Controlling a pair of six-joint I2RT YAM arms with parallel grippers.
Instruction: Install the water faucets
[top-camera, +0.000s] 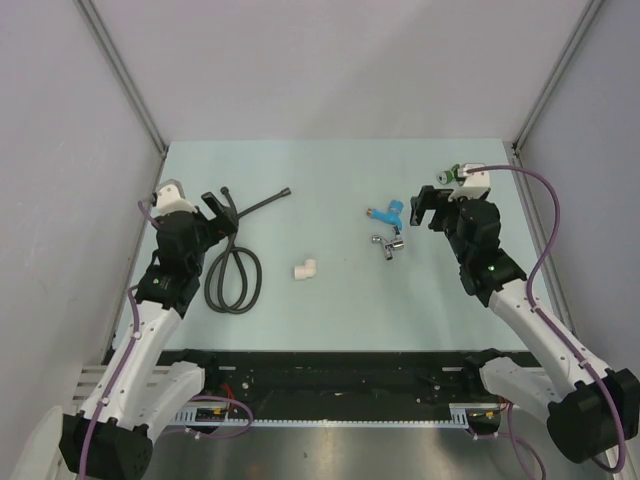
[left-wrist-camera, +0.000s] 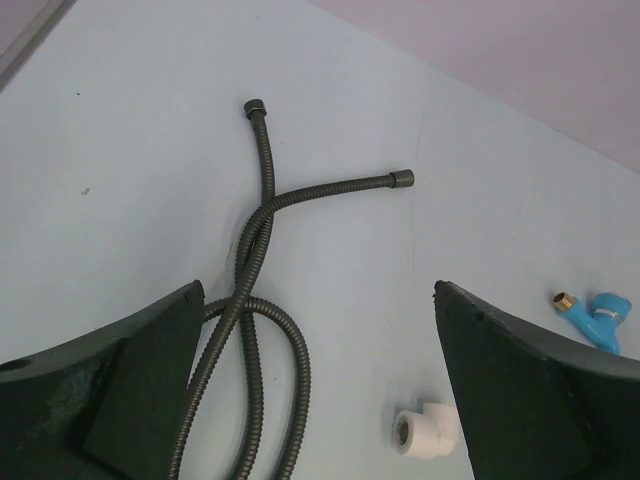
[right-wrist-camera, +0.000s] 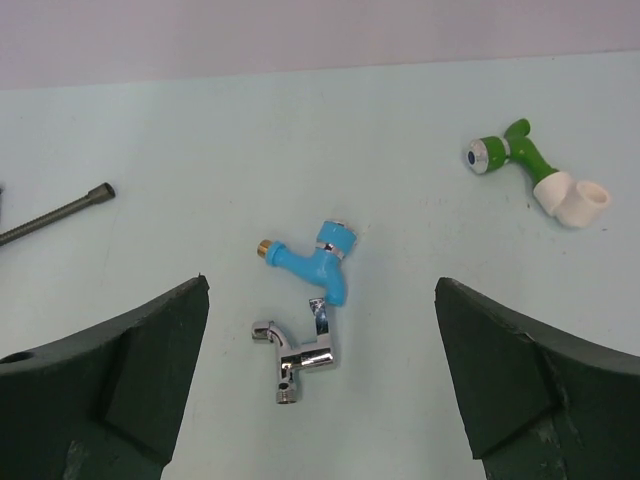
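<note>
A small chrome faucet (top-camera: 388, 245) lies on the pale table right of centre, also in the right wrist view (right-wrist-camera: 298, 355). A blue plastic faucet (top-camera: 385, 212) lies just beyond it, almost touching it (right-wrist-camera: 315, 262). My right gripper (top-camera: 425, 208) is open and empty, hovering above and just right of both faucets, which show between its spread fingers (right-wrist-camera: 321, 281). My left gripper (top-camera: 220, 208) is open and empty over the black hose (top-camera: 232, 270) at the left. In the left wrist view (left-wrist-camera: 318, 285) the hose (left-wrist-camera: 265, 215) and a white elbow fitting (left-wrist-camera: 425, 432) lie below it.
The white elbow (top-camera: 306, 268) lies mid-table between the arms. A green faucet (right-wrist-camera: 515, 155) with a white elbow (right-wrist-camera: 578, 203) on its end lies at the far right, partly behind my right wrist (top-camera: 445, 175). Grey walls enclose the table on three sides.
</note>
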